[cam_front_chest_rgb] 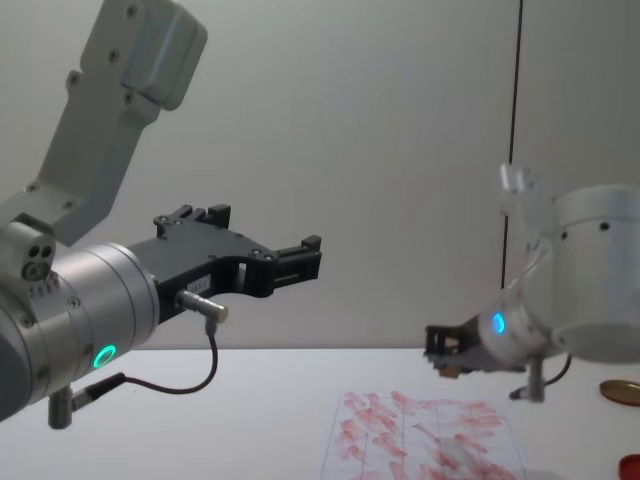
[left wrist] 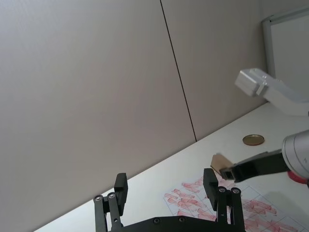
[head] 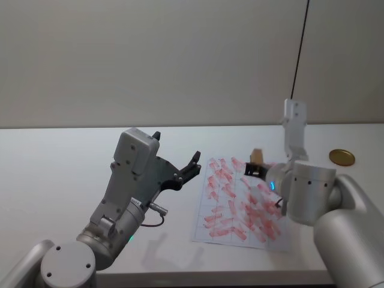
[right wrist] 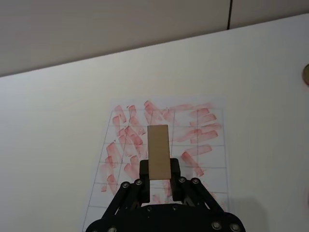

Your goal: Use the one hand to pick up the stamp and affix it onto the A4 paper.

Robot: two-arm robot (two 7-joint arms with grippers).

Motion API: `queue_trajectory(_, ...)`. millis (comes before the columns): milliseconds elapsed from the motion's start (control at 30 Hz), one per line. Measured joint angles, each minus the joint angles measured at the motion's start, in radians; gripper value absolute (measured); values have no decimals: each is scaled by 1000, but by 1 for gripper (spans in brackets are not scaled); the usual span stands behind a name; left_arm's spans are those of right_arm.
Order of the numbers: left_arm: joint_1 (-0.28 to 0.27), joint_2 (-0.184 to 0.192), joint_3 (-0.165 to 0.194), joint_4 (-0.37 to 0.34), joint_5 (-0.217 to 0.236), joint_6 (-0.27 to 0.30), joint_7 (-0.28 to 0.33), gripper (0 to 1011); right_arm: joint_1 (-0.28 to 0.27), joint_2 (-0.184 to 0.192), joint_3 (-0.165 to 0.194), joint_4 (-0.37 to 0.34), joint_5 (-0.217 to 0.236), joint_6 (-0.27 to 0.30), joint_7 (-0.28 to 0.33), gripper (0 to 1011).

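The stamp [right wrist: 158, 152] is a pale beige-brown block, held between the black fingers of my right gripper [right wrist: 159, 175], which is shut on it. It hangs in the air above the A4 paper [right wrist: 212, 159], a white gridded sheet covered in red-pink smears. From the head the stamp [head: 257, 156] sits over the paper's [head: 237, 201] far right part, with the right gripper [head: 254, 168] just under it. The chest view shows the right gripper [cam_front_chest_rgb: 446, 352] clear above the paper [cam_front_chest_rgb: 420, 435]. My left gripper [head: 176, 157] is raised left of the paper, open and empty.
A round gold disc [head: 341, 157] lies on the white table at the far right, beyond the right arm. A red pad edge [cam_front_chest_rgb: 630, 466] shows at the chest view's lower right corner. The grey wall stands behind the table.
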Motion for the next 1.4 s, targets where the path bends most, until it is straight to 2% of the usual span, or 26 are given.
queue_trajectory(300,0,0,0,0,0,0,0,993,-28,26,37,-90,-8,37,-47,225)
queue_trajectory(533,0,0,0,0,0,0,0,993,-47,50,69,-117,-30,61,-70,225)
queue_trajectory(967,0,0,0,0,0,0,0,993,-76,81,113,-113,-59,89,-85,225)
queue_trajectory(1400,0,0,0,0,0,0,0,993,-94,96,142,-66,-71,95,-90,225)
